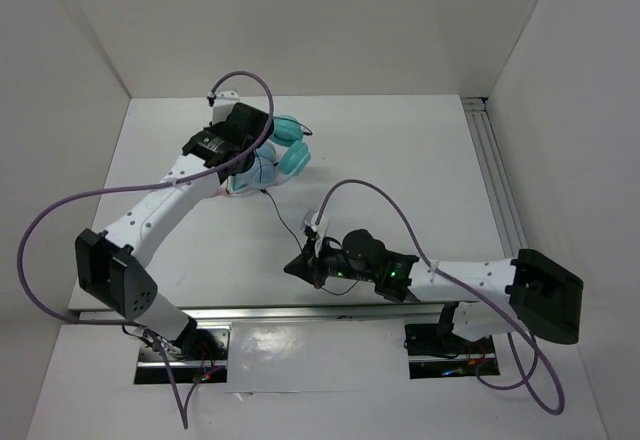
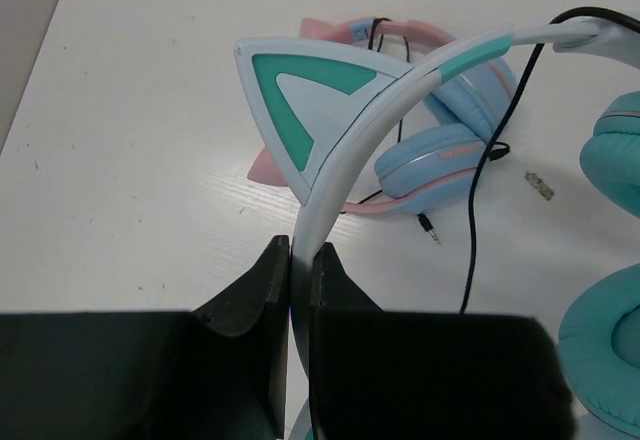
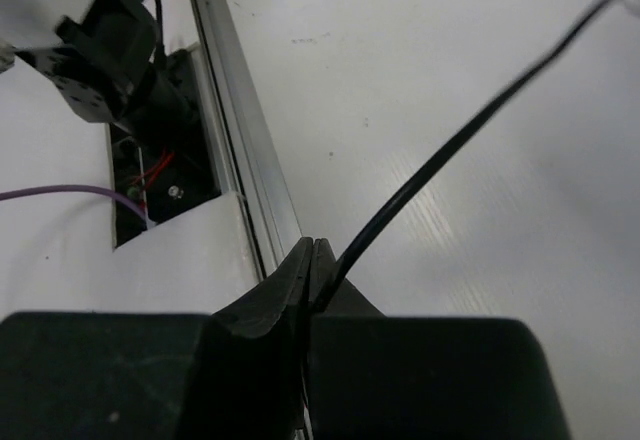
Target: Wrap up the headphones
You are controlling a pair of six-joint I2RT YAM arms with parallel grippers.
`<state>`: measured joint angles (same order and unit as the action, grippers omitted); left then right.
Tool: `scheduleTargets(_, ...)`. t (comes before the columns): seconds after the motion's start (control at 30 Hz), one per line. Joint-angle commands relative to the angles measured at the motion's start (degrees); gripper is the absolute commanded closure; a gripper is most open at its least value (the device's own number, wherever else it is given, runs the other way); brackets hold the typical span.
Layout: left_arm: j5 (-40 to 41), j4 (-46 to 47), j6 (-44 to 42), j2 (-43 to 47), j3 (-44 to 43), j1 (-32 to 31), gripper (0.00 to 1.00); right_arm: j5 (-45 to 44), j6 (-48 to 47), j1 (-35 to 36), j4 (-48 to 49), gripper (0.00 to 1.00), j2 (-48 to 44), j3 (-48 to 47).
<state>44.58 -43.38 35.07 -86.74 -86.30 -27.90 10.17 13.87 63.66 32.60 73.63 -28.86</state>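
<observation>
- The left gripper [image 2: 298,250], black and two-fingered, stood at the far left of the white table [image 1: 400,160]. Its jaws were drawn narrow, pinching the pale blue-white headband [image 2: 380,110] of the teal over-ear headphones [image 1: 290,150].
- In the top view, the left arm's wrist covered that grip and most of the headband. The two teal cups showed, just right of the wrist.
- In the left wrist view, one cat ear [image 2: 300,100], pale with a teal inset, rose from the band just above the fingers. The teal cups were cut off by the right edge.
- A second pair, pink-banded headphones with light blue cups [image 2: 440,150], lay on the table behind the held band. It was partly hidden by the band but its cups could be made out from above.
- A small metal jack plug [image 2: 430,228] lay near the blue cups. Which pair it belonged to could not be told.
- The thin black cable [image 1: 285,218] ran from the headphones across the table towards the near middle.
- The right gripper [image 3: 312,250] had its jaws pressed together on that cable. The cable slanted up and away to the right, blurring at the frame's corner.
- An aluminium rail [image 3: 235,130] ran along the table's edge beside the right gripper.
</observation>
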Motion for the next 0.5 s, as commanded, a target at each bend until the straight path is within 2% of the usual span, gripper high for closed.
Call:
scheduleTargets(0.0,3.2,1.9,4.0,-3.6,0.2,1.3,1.00,-5.3,-5.9,2.1,-11.7,1.00,-7.0,-6.7)
scheduleTargets(0.17,2.7,-0.4,4.6,-7.9,0.0,1.3,1.00,-7.5,-10.7,1.5,-22.1,1.00,-11.1,-13.1)
scheduleTargets(0.27,-2.2,-0.4,-0.1,-7.9,0.0,0.7,1.00,-9.6,-13.9,-1.9,-27.8,1.00,-11.1,-16.7)
scheduleTargets(0.3,-6.7,0.3,-2.3,-7.3,0.0,0.7,1.00,-10.2,-15.3,-2.9,-29.5,1.00,-11.1,-17.2)
scheduleTargets(0.47,-15.9,-0.8,-10.2,-3.5,2.7,-1.2,1.00,-13.1,-19.4,-9.5,-31.8,1.00,-8.9,-18.6)
